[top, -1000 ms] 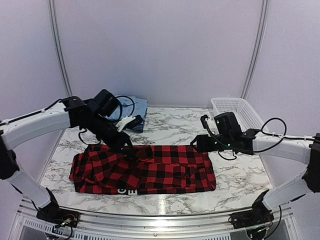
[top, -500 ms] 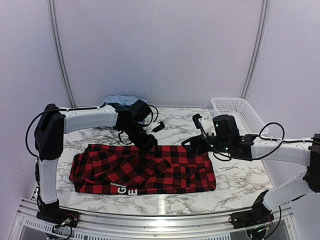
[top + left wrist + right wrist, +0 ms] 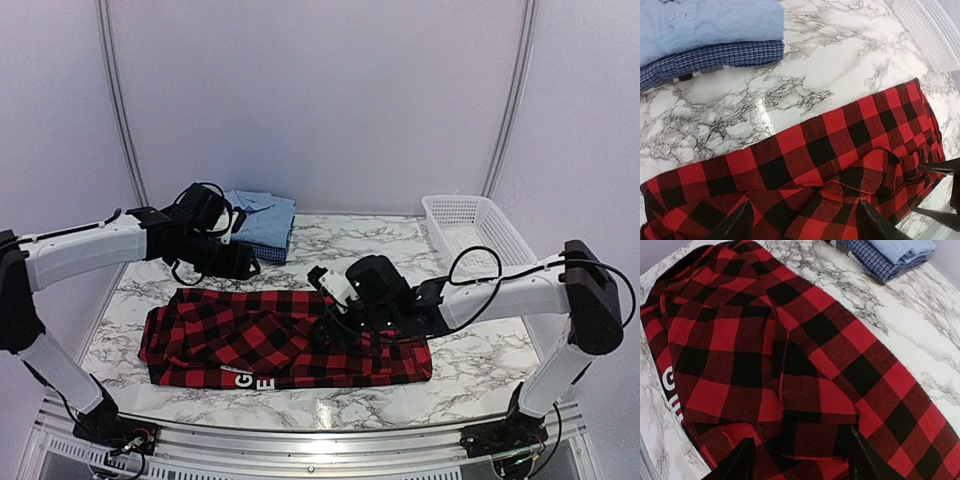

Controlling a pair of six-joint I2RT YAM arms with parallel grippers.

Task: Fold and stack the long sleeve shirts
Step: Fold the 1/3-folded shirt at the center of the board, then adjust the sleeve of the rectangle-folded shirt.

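Note:
The red-and-black plaid shirt (image 3: 230, 340) lies spread along the table front, its white letters (image 3: 252, 381) at the near hem. My left gripper (image 3: 247, 267) hovers open just above the shirt's far edge; in the left wrist view its fingers (image 3: 737, 226) straddle a rumpled fold (image 3: 860, 175) without touching it. My right gripper (image 3: 325, 325) is open low over the shirt's middle, its fingertips (image 3: 865, 460) either side of a folded flap (image 3: 820, 440). The light blue shirt (image 3: 262, 212) sits folded on the dark blue checked one (image 3: 715, 60) at the back.
A white mesh basket (image 3: 470, 225) stands at the back right. The table is marble (image 3: 340, 250), with bare surface showing between the shirt stack and the basket. The metal rail (image 3: 320, 440) runs along the near edge.
My left gripper opened, released the plaid cloth and drew back left toward the far edge. My right arm swung left from the shirt's right end to over its middle.

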